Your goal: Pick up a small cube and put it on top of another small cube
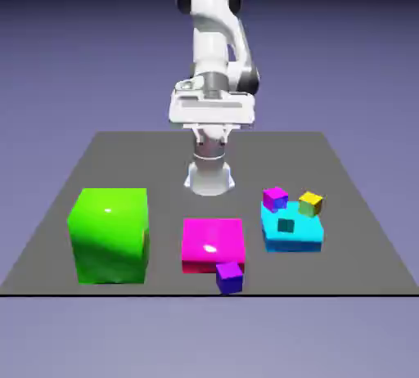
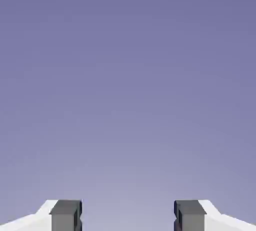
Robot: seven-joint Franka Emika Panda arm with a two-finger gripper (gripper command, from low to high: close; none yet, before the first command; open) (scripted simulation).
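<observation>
You have no brand, label or writing that can be read on the arm, the claw or any of the blocks. Your arm rises over its base and bends at the elbow, with the wide white hand held level above the table, in front of the base. Your claw is open, its two grey fingertips well apart with only blue-violet backdrop between them in the hand view. The indigo cube sits at the table's near edge, just in front of the magenta slab, toward its right side in the exterior view. The magenta-topped cube is farther to the exterior view's right, by the back left corner of the cyan block.
</observation>
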